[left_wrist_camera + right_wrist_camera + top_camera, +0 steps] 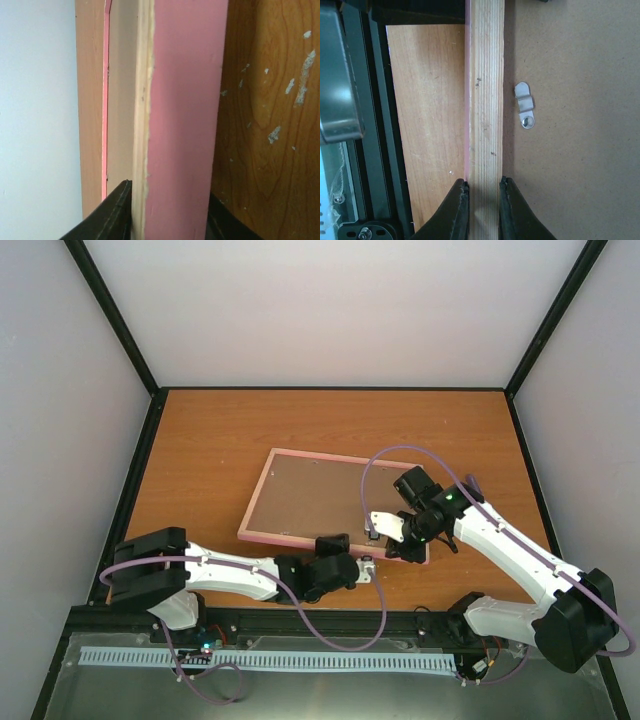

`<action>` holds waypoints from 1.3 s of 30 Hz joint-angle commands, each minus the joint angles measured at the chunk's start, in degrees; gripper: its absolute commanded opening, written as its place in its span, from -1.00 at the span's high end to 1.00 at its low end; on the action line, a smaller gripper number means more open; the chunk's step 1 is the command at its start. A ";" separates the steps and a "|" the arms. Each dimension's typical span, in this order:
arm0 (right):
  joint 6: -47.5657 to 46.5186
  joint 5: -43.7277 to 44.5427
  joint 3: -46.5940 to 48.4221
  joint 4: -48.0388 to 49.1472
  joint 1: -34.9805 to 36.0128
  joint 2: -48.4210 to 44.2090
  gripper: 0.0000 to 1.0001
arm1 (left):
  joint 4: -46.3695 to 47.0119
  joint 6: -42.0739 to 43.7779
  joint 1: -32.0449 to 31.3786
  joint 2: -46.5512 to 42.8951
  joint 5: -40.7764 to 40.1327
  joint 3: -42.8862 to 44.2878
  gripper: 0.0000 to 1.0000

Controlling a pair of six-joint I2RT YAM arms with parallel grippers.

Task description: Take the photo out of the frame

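**Both grippers on frame's near rim; photo out of sight**

Top view: the frame (310, 500) is back-up at centre, its near edge held up off the table (220, 430), brown backing showing inside the pink border. The photo isn't visible; prob. under the backing. Left gripper (335, 545) sits on the near edge at lower centre, forearm low and reaching in from lower left. Right gripper (375, 533) is just beside it toward the lower-right corner, elbow bent, wrist tipped down.

Left wrist view: the pink edge fills the middle and both fingers (112, 217) press against its sides, so it's clamped on the frame.

Right wrist view: the jaws pinch the pale wood rim (485, 75) at bottom centre. A metal clip (525, 105) sits on the hardboard back (580, 160), upper right.

Handling, as I judge it: the frame is stiff and light, and the rim is the safe hold. The clip needs turning first. A print would be thin, bendy and slick, so lift it by an edge.
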 commanded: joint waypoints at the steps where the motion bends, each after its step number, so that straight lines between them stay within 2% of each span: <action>1: -0.37 -3.36 2.11 1.37 0.14 -1.91 0.95 | 4.48 3.03 -0.61 0.78 -2.52 1.26 0.40; 6: 0.00 -3.76 2.81 0.66 0.17 -2.47 0.94 | 3.22 3.37 -0.61 1.96 -3.92 2.43 0.80; 7: 0.25 -3.74 3.43 0.33 0.17 -2.77 0.90 | 2.77 3.19 -0.61 1.77 -4.05 2.97 0.86; 10: 2.07 -2.85 6.26 -0.67 0.17 -4.87 0.34 | 0.66 1.79 -0.52 0.70 -4.44 5.28 0.93; 12: 3.30 -2.21 9.14 -1.50 0.10 -7.29 0.10 | -1.97 -0.53 -0.08 -0.54 -4.19 7.65 0.95; 15: 6.97 0.47 13.53 -0.80 -0.01 -11.60 -0.14 | -9.09 -6.22 0.97 -2.26 -3.58 13.97 0.98; 18: 10.99 5.50 16.65 1.58 -0.23 -14.87 -0.25 | -17.35 -11.16 2.22 -3.01 -3.81 20.73 0.98; 22: 14.37 14.39 17.18 6.55 -2.41 -17.27 -0.29 | -30.89 -20.35 3.99 -1.78 -2.43 32.78 0.99; 26: 16.30 31.09 13.20 15.58 -4.49 -19.95 -0.33 | -42.92 -27.20 5.82 0.67 0.43 44.25 0.99; 28: 16.45 36.22 12.97 18.69 -5.87 -20.83 -0.39 | -47.68 -29.66 6.84 2.43 2.64 49.88 0.99; 30: 16.86 38.60 13.47 19.99 -6.68 -21.10 -0.48 | -52.48 -32.90 8.21 4.64 6.52 56.04 0.98; 33: 17.73 40.14 13.75 20.54 -7.19 -20.72 -0.49 | -60.20 -38.10 11.85 9.16 14.40 67.48 0.99; 36: 18.27 40.08 13.42 21.60 -7.56 -21.28 -0.48 | -65.83 -41.27 15.10 13.52 20.03 75.07 0.98; 39: 18.91 39.97 13.16 22.53 -7.57 -21.96 -0.48 | -66.01 -41.85 17.69 15.11 21.85 75.83 0.99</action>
